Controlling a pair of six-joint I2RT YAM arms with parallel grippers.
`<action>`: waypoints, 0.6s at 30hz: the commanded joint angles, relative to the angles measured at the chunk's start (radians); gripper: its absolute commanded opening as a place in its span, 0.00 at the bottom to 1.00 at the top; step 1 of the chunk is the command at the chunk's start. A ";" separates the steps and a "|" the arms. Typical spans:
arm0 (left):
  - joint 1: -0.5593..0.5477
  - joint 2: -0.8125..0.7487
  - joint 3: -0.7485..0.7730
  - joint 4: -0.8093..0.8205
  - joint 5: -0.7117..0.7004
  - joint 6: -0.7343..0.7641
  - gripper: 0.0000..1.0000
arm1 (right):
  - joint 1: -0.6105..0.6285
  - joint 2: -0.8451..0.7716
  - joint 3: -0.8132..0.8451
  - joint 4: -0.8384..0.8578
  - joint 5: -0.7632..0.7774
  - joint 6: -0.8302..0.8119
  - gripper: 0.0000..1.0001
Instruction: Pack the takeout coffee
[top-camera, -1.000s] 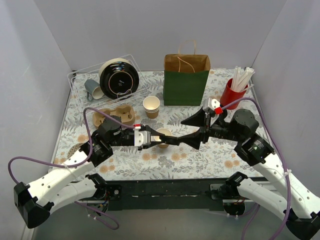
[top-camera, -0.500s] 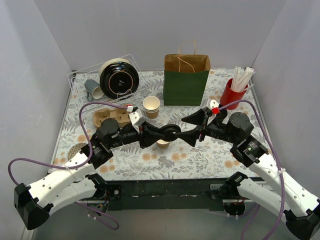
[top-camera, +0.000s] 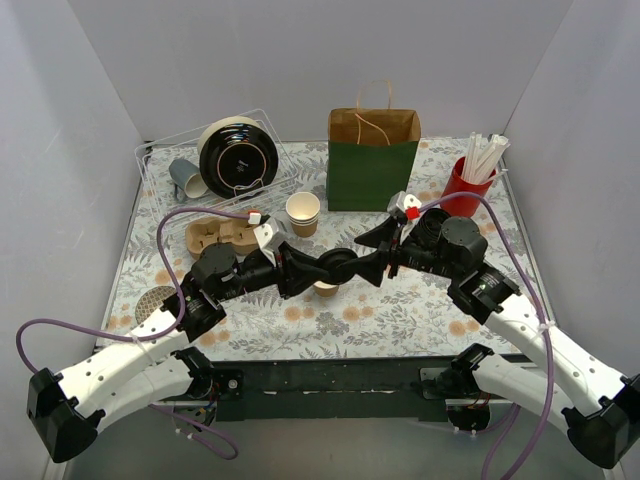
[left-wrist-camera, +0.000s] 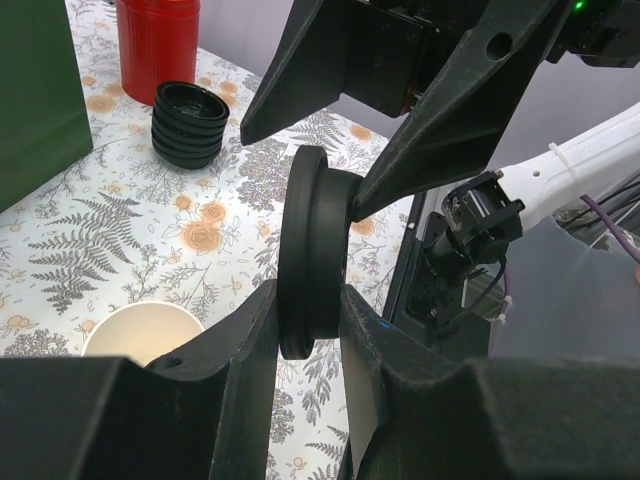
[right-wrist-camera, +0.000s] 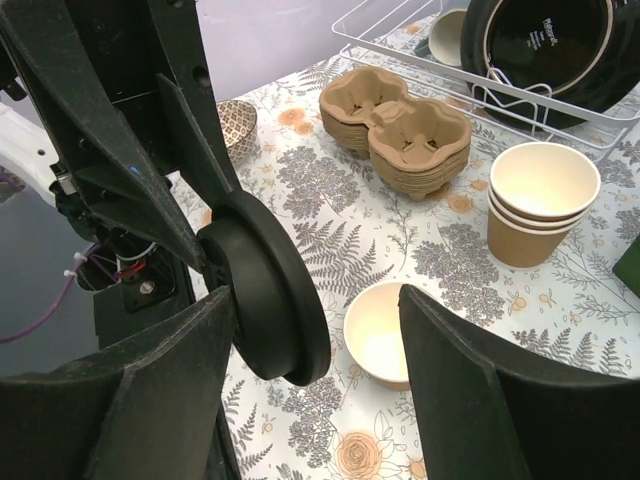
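In the overhead view, the left pincer (top-camera: 322, 268) and the right pincer (top-camera: 360, 258) meet at mid-frame above the flowered table (top-camera: 440, 305). The left one is clenched on a black lid (top-camera: 342, 266), which it holds on edge. Just below the lid stands the takeout paper cup (top-camera: 325, 289), uncovered. The green-and-brown bag (top-camera: 373, 160) stands open at upper centre, well apart from that cup. A stack of cups (top-camera: 303, 212) sits to the bag's lower left.

In the left wrist view, the lid's rim is pinched between the two near fingers (left-wrist-camera: 240, 380), and the cup's white mouth shows at lower left. The right pincer's jaws stand spread and released, with one tip touching the lid's raised face (the other points past it). A stack of black lids (left-wrist-camera: 190, 125) lies at upper left.

In the right wrist view, the lid sits in the left part of the gap, close against the left-of-frame finger (right-wrist-camera: 150, 400). The cup rests on the table at centre, lower down.
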 joint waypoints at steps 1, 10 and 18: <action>-0.003 -0.006 -0.006 0.035 -0.006 -0.017 0.17 | 0.003 0.026 -0.005 0.053 -0.026 0.008 0.71; -0.003 0.011 -0.003 0.027 -0.012 -0.022 0.16 | 0.003 0.056 -0.012 0.040 -0.079 -0.001 0.44; -0.003 0.031 0.014 -0.008 -0.068 -0.013 0.32 | 0.003 0.046 -0.021 0.002 -0.038 0.004 0.13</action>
